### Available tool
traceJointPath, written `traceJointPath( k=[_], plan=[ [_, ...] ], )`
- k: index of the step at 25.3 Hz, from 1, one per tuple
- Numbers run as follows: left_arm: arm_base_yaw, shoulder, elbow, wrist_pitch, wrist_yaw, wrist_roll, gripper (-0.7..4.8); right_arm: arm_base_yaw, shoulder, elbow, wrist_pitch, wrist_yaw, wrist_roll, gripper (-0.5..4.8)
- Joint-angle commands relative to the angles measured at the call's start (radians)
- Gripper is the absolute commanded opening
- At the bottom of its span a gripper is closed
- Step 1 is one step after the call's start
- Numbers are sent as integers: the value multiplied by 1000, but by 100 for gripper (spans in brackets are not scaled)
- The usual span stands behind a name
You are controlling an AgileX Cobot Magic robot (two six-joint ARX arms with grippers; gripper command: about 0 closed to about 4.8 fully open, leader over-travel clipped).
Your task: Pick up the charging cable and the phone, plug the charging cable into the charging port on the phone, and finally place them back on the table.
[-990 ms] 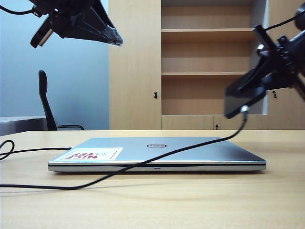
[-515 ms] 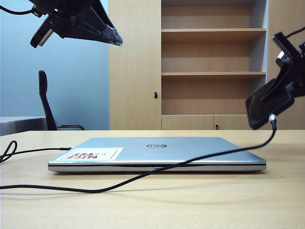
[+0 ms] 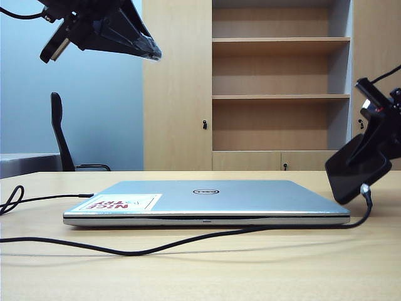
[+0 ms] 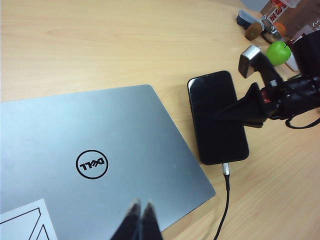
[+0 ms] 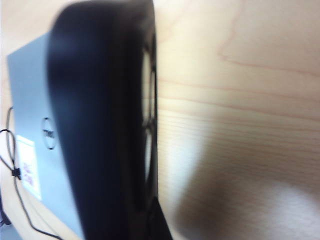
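Black phone [image 4: 217,117] is clamped between the right gripper's [image 4: 239,111] jaws, tilted and hanging just above the surface [image 3: 263,269] next to the silver laptop [image 3: 207,200]. The charging cable [image 3: 156,246] looks plugged in below the jaws, its cord trailing across the surface. Left gripper [image 4: 140,212] hangs high over the laptop, jaws together, holding nothing. I'd lower slowly, level the phone, keep slack near the plug, and release only once it's flat.
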Motion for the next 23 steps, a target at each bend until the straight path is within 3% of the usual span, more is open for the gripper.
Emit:
traceJointPath(
  k=[1,5,9,18,23],
  plan=[
    [-2,-3,8,0,4,3,-6,0,23,13,-5,-6,-11,-6],
    [-2,-3,8,-6,4,3,-6,1,36,17,14,31,-14,3],
    [-2,-3,8,-6,4,3,-6,1,36,17,11,87,-13,113],
    [-2,-3,8,-6,4,3,-6,0,35,31,-8,108,-13,159],
    [-2,-3,8,-6,4,3,-6,0,22,108,-105,256,-31,158]
  ],
)
